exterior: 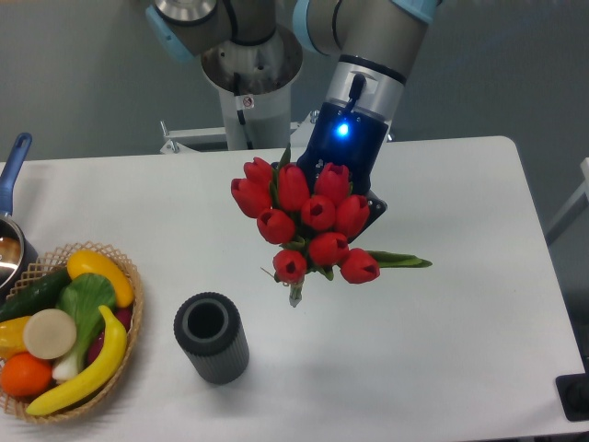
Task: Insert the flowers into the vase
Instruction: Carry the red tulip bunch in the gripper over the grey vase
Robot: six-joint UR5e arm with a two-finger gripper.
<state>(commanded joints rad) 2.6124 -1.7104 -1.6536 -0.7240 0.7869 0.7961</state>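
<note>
The flowers [304,221], a bunch of red tulip buds with green stems and a long green leaf sticking out to the right, hang in the air above the middle of the table, buds facing the camera. My gripper [342,189] is behind the bunch and shut on it; its fingers are hidden by the buds. The vase [212,337], a dark grey ribbed cylinder with an open round mouth, stands upright on the table, below and to the left of the bunch, apart from it.
A woven wicker basket [129,276] with toy fruit and vegetables sits at the table's left front edge. A pot with a blue handle [14,161] is at the far left. The robot base [248,83] stands behind the table.
</note>
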